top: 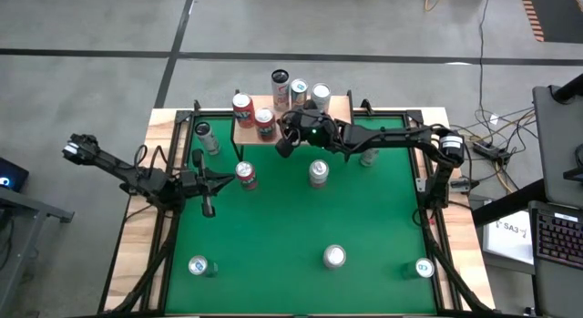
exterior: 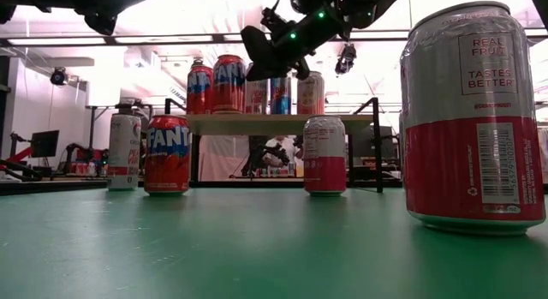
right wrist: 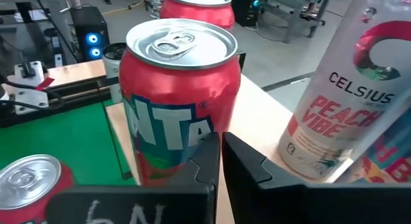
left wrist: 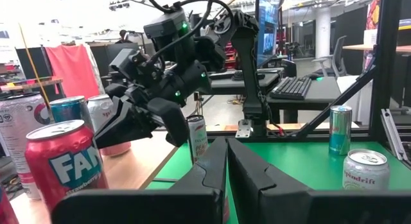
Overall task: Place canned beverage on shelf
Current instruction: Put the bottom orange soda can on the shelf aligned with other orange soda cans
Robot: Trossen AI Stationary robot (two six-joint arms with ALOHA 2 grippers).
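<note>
My left gripper (top: 208, 209), fingers shut and empty, sits just beside the upright can (top: 246, 175) at its nine o'clock; right gripper (top: 283, 146), shut and empty, hangs by the shelf (top: 339, 107).

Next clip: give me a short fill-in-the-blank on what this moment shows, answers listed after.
1. The right gripper hovers by the shelf with its fingers ____.
2. The table surface is ____ in colour.
3. The red can nearest the right gripper stands ____ on the shelf.
4. The left gripper holds ____.

Answers: shut; green; upright; nothing
</note>
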